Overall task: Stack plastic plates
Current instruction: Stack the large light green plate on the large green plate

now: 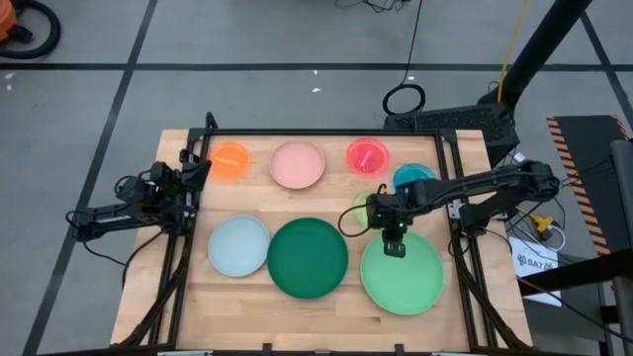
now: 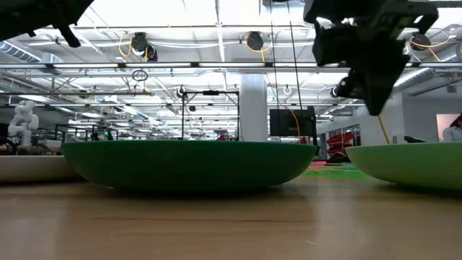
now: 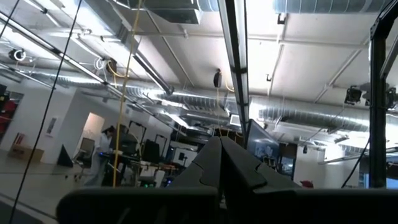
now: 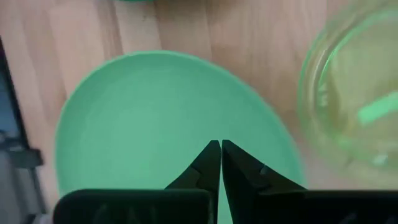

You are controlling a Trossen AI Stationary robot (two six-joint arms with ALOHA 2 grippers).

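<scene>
Several plastic plates lie flat on the wooden table. At the far side are a small orange plate [image 1: 229,160], a pink plate [image 1: 297,164], a small red-pink plate [image 1: 367,155] and a small blue plate [image 1: 413,179]. My right arm partly covers a small yellow-green plate [image 4: 354,93]. At the near side lie a pale blue plate [image 1: 238,246], a large dark green plate [image 1: 308,257] and a large light green plate [image 1: 402,275]. My right gripper [image 4: 221,144] is shut, points steeply down and hangs above the light green plate's far part [image 4: 155,124], clear of it in the low view [image 2: 375,105]. My left gripper [image 1: 203,163] waits shut at the left edge, pointing upward.
Black frame rails [image 1: 450,188] run along the table's left and right sides. Bare wood [image 1: 326,321] shows along the near edge, in front of the large plates.
</scene>
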